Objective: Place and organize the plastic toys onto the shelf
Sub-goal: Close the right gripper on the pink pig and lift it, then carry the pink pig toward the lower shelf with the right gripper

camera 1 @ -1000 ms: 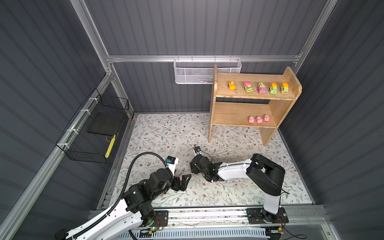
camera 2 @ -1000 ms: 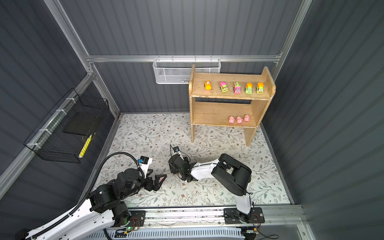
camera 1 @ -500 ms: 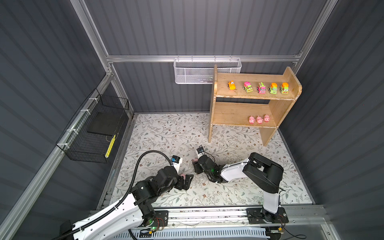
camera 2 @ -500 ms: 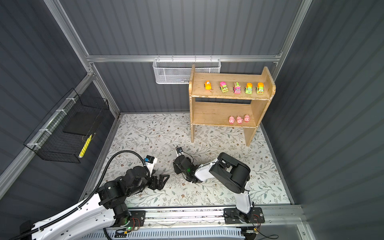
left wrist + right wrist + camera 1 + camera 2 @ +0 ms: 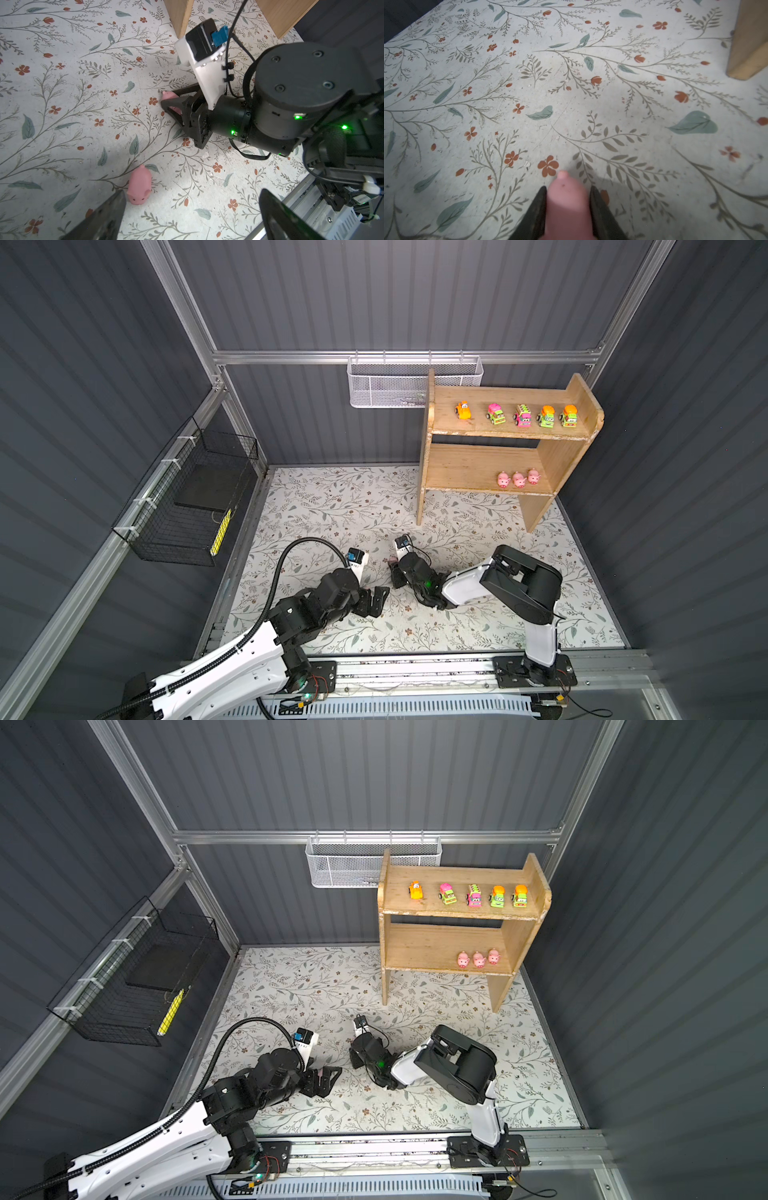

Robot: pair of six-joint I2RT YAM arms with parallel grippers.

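Right pincer (image 5: pixel 568 188) is clamped on a pink pig (image 5: pixel 566 209), low over the floral tabletop (image 5: pixel 571 93), about 7 o'clock from the shelf (image 5: pixel 498 433). Left pincer (image 5: pixel 193 192) stands wide apart, a second pig (image 5: pixel 139 185) loose just beside one finger. On the shelf, at the tabletop's 1 o'clock, I count five vehicles (image 5: pixel 523 415) on top and three pigs (image 5: pixel 518 479) on the lower tier

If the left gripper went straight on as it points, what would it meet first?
Probably the right gripper and the pink pig it holds; the loose pig on the mat lies below and to the side of the left gripper's path.
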